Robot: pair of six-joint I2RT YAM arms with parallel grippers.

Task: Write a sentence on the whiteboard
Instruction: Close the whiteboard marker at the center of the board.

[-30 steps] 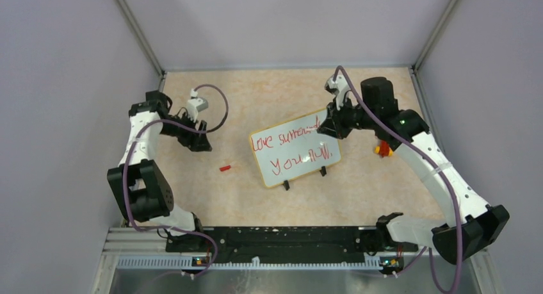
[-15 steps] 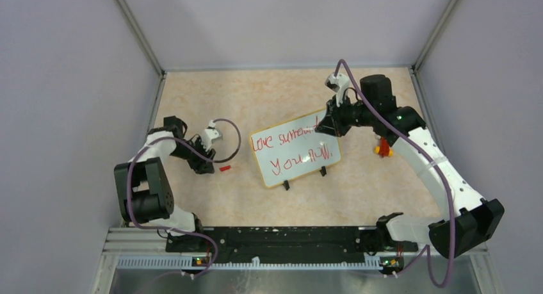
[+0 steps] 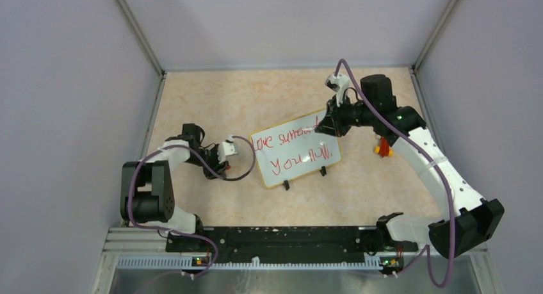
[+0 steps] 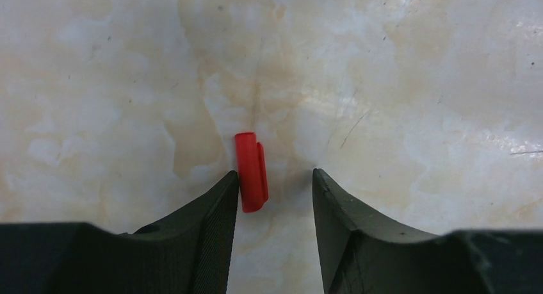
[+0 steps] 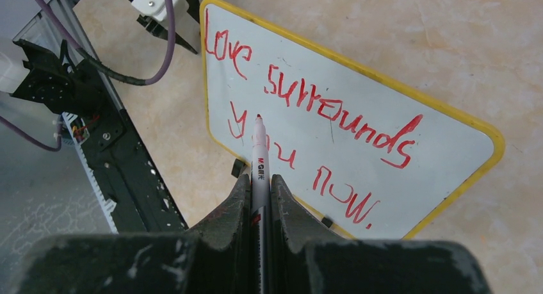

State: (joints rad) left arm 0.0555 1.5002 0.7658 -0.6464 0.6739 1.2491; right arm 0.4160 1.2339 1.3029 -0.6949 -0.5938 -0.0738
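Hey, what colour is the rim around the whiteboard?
The whiteboard rim is yellow, clearest in the right wrist view.

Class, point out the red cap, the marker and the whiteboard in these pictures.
red cap (image 4: 251, 172): left wrist view, middle of its body.
marker (image 5: 259, 163): right wrist view, white barrel below the tip.
whiteboard (image 5: 442, 163): right wrist view, bare white area near its right corner.
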